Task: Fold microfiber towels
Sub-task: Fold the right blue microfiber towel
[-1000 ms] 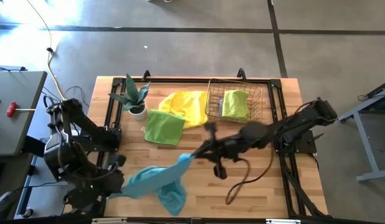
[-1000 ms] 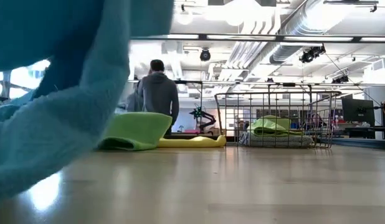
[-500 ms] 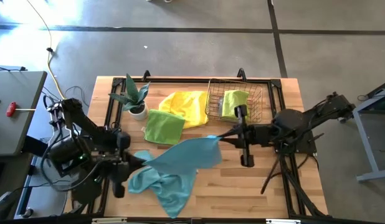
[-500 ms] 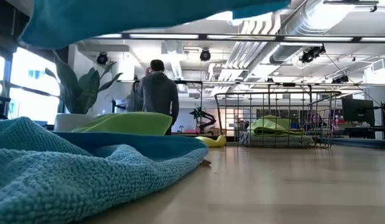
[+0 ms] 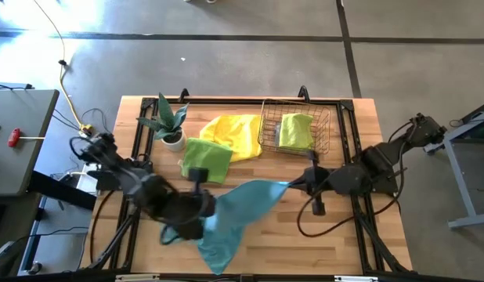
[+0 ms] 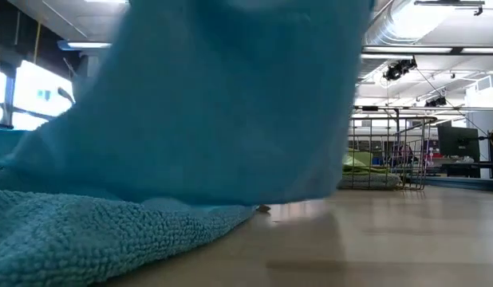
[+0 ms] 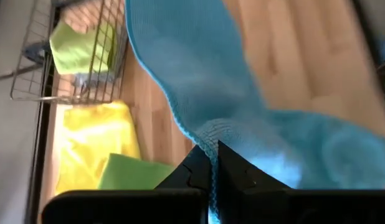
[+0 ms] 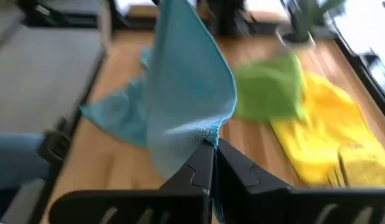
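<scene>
**Both hands clamped, arms reaching toward each other**

The left hand (image 5: 204, 205) is closed tight, its arm reaching in high above the table from the left side. The right hand (image 5: 293, 185) is closed too, its arm reaching inward from the right side.

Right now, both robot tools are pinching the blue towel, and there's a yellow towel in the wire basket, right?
Not quite. The towel in the wire basket is green, as the high view shows; the yellow towel lies on the table beside the basket. Both the left tool and the right tool do pinch the blue towel.
</scene>
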### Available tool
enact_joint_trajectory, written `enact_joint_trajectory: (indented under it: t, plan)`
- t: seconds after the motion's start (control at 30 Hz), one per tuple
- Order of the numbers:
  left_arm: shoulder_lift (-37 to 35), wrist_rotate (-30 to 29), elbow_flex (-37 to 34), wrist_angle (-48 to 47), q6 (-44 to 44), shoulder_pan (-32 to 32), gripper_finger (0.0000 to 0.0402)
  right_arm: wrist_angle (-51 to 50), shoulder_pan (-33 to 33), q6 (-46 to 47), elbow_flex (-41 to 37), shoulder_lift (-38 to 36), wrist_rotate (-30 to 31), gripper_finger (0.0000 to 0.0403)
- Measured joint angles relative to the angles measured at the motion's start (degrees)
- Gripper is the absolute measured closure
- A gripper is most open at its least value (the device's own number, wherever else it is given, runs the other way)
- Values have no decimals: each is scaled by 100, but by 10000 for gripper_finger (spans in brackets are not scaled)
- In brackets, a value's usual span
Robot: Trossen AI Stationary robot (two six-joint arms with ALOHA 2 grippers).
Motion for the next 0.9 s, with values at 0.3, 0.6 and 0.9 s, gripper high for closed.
enact_joint_trajectory:
  t: [0.3,0.6,0.9]
  plan:
    - [622,225,2,20,1388,1187,401,-1890,53,1106,0,0,605,403]
    - [551,-78,6,248,1883,2391,401,-3315,53,1203,0,-2,1209,403]
    - [515,-428,109,740,2965,2897,401,-4153,-288,1064,0,-2,2694,403]
